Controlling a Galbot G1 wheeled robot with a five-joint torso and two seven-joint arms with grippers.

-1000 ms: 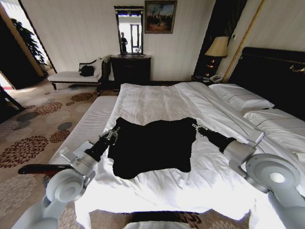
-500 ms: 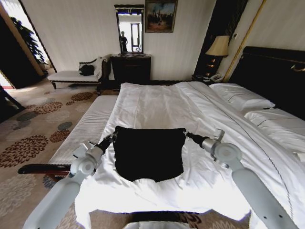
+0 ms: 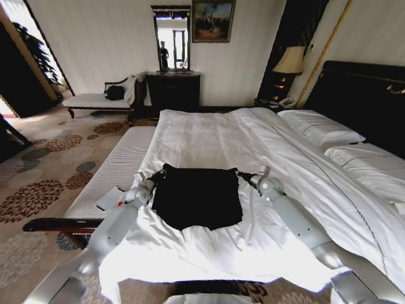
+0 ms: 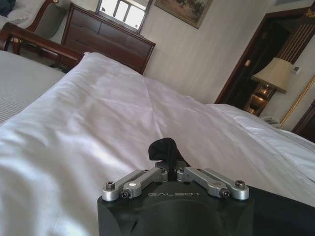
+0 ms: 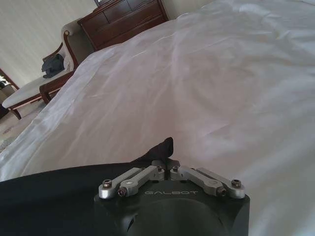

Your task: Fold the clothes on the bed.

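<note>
The black T-shirt (image 3: 198, 196) is being lowered onto the white bed (image 3: 209, 136), held spread between my grippers near the foot end. My left gripper (image 3: 159, 174) is shut on the shirt's far left corner; a pinched tuft of black cloth (image 4: 166, 150) sticks up between its fingers in the left wrist view. At the far right corner my right gripper (image 3: 240, 175) is shut on the fabric too, with a black fold (image 5: 160, 150) squeezed in its jaws. Both arms reach forward over the duvet. The shirt's lettering is hidden.
A grey flat slab (image 3: 110, 198) lies on the white-cushioned bench (image 3: 117, 171) at the bed's left side. Pillows (image 3: 319, 130) and the dark headboard (image 3: 361, 101) are at right. A dresser (image 3: 173, 92), a chaise and a lamp (image 3: 289, 63) stand by the far wall.
Both grippers have carried the shirt by its far corners away from me and down toward the bed. The spread shirt looks smaller, and both arms are stretched farther forward.
</note>
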